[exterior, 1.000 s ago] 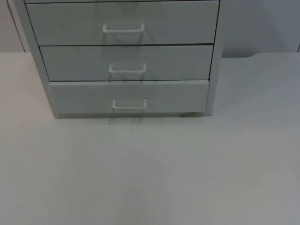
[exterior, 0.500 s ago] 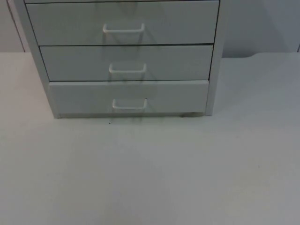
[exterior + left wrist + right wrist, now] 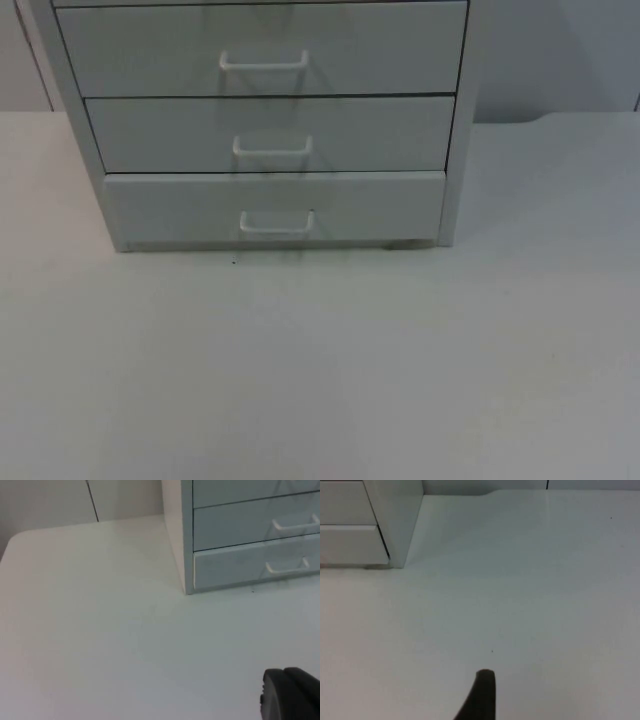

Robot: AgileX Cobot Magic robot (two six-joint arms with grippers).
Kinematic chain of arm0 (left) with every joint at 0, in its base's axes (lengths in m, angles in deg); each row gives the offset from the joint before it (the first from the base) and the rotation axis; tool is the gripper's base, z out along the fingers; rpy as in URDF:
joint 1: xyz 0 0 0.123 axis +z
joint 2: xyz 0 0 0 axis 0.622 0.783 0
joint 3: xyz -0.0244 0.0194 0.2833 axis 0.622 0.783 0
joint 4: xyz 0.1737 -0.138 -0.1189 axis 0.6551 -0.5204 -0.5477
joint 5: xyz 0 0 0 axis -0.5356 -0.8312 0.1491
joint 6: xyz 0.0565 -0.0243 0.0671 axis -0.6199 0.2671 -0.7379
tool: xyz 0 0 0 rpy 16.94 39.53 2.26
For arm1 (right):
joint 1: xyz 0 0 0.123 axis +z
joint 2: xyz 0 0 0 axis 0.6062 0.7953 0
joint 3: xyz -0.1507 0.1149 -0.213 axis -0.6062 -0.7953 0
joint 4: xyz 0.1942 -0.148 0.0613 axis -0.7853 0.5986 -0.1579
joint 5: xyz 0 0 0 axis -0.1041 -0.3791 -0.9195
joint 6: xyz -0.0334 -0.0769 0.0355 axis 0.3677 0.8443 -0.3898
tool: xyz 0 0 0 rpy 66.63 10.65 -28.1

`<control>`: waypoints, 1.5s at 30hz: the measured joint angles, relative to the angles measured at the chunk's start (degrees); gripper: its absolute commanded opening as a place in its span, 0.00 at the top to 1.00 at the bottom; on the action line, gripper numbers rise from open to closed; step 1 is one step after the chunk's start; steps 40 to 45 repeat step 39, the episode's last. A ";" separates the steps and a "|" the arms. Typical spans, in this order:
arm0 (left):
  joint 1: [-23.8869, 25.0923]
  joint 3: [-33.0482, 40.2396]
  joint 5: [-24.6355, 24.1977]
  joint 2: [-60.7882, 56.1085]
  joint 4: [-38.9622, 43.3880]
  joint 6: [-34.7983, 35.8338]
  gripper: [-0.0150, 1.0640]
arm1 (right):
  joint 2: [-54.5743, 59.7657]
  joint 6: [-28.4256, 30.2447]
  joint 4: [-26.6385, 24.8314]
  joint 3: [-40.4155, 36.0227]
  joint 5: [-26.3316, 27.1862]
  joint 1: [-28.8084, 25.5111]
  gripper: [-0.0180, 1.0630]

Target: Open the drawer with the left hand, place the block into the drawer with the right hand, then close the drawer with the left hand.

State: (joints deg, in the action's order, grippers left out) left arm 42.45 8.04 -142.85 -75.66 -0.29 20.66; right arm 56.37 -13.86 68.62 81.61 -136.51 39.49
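A white cabinet (image 3: 270,120) with at least four drawers stands at the back of the table. Each drawer has a white bar handle, and the bottom drawer (image 3: 275,208) sits with its front slightly forward of the frame. The bottom handle (image 3: 277,223) is in the top view, and the cabinet's lower drawers (image 3: 255,560) are in the left wrist view too. My left gripper (image 3: 290,694) hovers over bare table, well in front and left of the cabinet. My right gripper (image 3: 481,695) hovers over bare table to the right of the cabinet's corner (image 3: 395,525).
The white table top (image 3: 320,370) stretches wide in front of the cabinet and on both sides of it. The grey partition wall (image 3: 560,50) closes the back. The table's rounded left rear corner (image 3: 15,535) is far from the left arm.
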 measured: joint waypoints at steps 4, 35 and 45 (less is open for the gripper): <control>0.00 0.43 -0.22 0.00 0.00 0.30 0.99 | 0.00 0.00 0.00 0.00 0.07 0.00 0.27; 0.00 1.03 -0.87 0.00 7.33 11.55 0.25 | 0.00 0.11 0.00 0.00 0.13 0.00 0.12; 0.00 1.03 -0.87 0.00 7.34 11.55 0.25 | 0.00 0.11 0.00 0.00 0.13 0.00 0.03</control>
